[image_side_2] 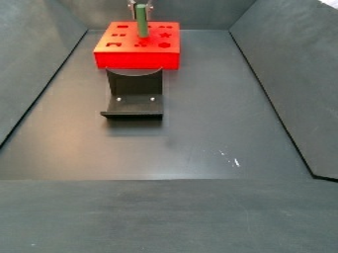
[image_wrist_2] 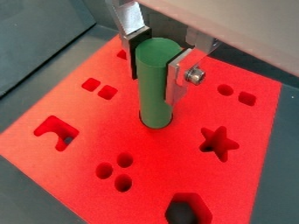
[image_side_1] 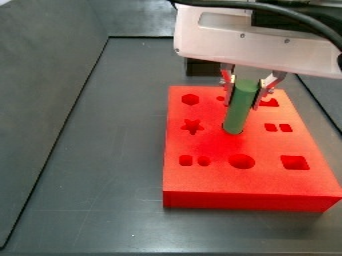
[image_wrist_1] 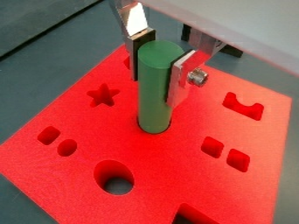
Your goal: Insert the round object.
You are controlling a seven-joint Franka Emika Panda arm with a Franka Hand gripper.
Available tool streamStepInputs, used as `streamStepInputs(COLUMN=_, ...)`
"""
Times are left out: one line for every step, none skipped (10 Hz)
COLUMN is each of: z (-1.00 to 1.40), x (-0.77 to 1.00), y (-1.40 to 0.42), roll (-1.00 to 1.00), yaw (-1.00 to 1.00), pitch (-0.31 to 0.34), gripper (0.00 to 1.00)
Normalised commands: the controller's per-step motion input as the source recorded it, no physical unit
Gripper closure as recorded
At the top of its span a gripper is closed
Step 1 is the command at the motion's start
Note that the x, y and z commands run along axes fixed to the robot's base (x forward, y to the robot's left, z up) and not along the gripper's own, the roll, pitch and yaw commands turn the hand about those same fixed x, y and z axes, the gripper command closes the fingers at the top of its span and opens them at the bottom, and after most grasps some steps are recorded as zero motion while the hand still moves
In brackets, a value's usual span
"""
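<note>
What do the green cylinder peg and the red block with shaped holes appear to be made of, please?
The green cylinder peg, upright between the gripper fingers above the block's centre, looks like matte plastic: even colour, no glare. The red block with shaped holes seems foam or soft plastic: faintly grainy, dull surface with clean cut-outs. Neither is certain.

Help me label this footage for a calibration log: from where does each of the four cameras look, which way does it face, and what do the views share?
Wrist view: on the arm, facing down on the pincer gripping the green peg upright in the red block.
Wrist view: opposite side of the wrist, same pincer, peg, block.
Side view: close, high, facing the block; white wrist housing shows.
Side view: far, facing across the floor past the fixture to the block.
All share peg and block.
</note>
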Motion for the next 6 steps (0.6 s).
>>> streamStepInputs(z=-0.65, x=-0.50, y=0.13, roll=0.11, yaw=0.00, pitch=-0.011, gripper=1.00)
streamStepInputs(z=-0.67, x=-0.58, y=0.13, roll=0.03, yaw=-0.01, pitch=-0.016, gripper=1.00)
streamStepInputs(z=-0.41, x=-0.44, y=0.00, roll=-0.01, yaw=-0.05, pitch=-0.080, gripper=1.00)
streamStepInputs(z=-0.18, x=0.00, y=-0.01, roll=-0.02, yaw=0.00, pitch=-0.049, gripper=1.00)
streamStepInputs(z=-0.36, x=0.00, y=-0.02, roll=-0.05, yaw=0.00, pitch=-0.117, gripper=1.00)
streamStepInputs(z=0.00, x=0.00, y=0.00, roll=0.00, yaw=0.00, pitch=0.000, gripper=1.00)
